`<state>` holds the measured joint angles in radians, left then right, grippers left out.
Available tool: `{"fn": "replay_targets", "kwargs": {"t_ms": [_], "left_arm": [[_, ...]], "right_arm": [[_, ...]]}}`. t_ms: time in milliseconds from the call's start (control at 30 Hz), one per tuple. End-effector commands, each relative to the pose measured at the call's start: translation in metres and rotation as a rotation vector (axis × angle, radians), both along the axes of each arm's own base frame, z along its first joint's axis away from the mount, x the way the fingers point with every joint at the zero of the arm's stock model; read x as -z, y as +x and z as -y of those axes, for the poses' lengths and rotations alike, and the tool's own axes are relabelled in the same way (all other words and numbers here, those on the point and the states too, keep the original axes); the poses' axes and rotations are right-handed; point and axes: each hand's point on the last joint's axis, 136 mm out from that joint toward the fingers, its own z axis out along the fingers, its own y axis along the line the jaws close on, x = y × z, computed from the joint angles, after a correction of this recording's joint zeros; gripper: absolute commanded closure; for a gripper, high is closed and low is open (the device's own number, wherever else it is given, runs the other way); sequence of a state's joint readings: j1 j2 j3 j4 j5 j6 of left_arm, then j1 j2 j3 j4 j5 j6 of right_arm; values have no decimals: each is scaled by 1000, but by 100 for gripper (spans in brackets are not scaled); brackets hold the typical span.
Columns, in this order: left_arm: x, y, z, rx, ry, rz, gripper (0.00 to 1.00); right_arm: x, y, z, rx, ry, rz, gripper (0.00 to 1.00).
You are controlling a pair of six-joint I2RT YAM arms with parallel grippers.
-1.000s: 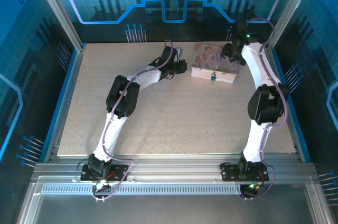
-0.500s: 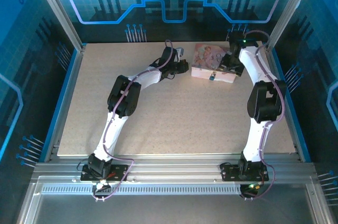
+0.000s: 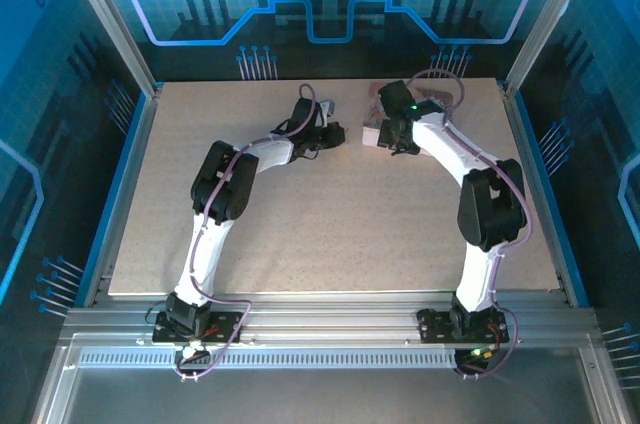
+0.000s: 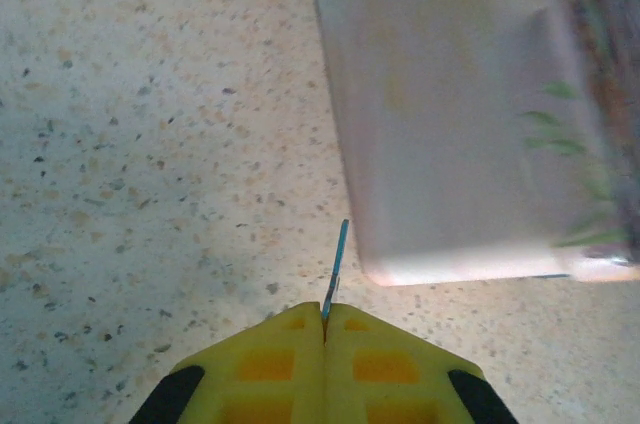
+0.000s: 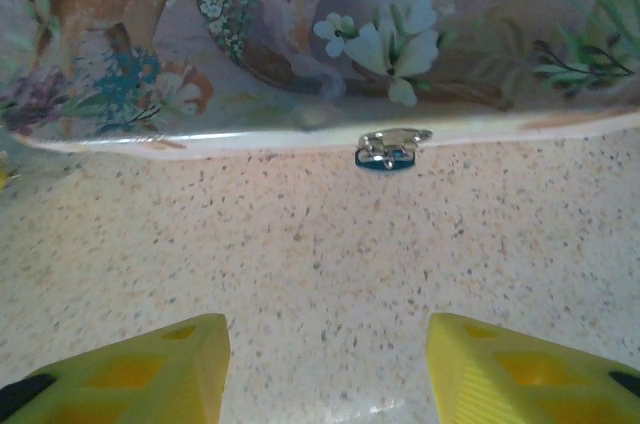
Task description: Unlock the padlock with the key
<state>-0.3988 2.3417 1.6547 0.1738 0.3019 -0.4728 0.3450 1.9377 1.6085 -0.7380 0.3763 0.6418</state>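
Both grippers meet at the pink box [image 3: 376, 112] near the far edge of the table [image 3: 330, 234].
The left gripper [image 4: 325, 316] has its yellow jaws pressed together, pinching the thin key [image 4: 337, 266], whose blade points at the table just beside the box's near corner. The right gripper [image 5: 326, 349] hovers with jaws spread, facing the padlock [image 5: 388, 152], which hangs at the box's front edge, right at the tabletop.

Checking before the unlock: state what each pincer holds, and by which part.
Left pincer pinches the thin metal key by one end, the rest sticking out. Right pincer, open, holds nothing.
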Motion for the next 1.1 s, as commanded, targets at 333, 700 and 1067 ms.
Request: {"fn": "replay_targets", "kwargs": {"t_ms": [333,700,1067], "left_arm": [[-41,-18,-18,43,-96,69,100],[-50,-30,-19,71,-116,97,100],[-57,-32,-16,92,-138,113,100]], "right_arm": [[34,27,7,-77,-250,40,48],[58,33,8,-107,-288,55,51],[61,33,24,-93,-312,78,51]]}}
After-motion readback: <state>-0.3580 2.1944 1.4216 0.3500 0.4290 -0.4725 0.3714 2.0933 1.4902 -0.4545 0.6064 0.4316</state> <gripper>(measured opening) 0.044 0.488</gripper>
